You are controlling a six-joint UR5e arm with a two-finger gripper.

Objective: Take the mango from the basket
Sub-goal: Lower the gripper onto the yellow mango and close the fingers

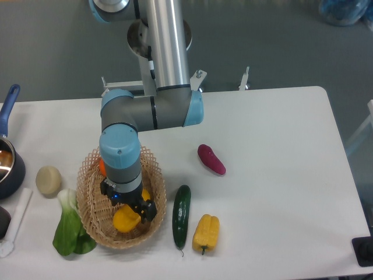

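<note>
Reaching down into the basket point(93, 224), the pincer point(129, 214) is sitting directly over the mango point(126, 221), fingers open around it.

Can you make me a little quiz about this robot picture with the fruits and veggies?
1. True or false: the gripper is down inside the basket.
2. What lies just right of the basket? A) cucumber B) spoon C) banana
3. Fill in: the yellow thing under the gripper is the ____.

Key
1. True.
2. A, the cucumber.
3. Mango. The jaws sit around it, but they have not closed.
</note>
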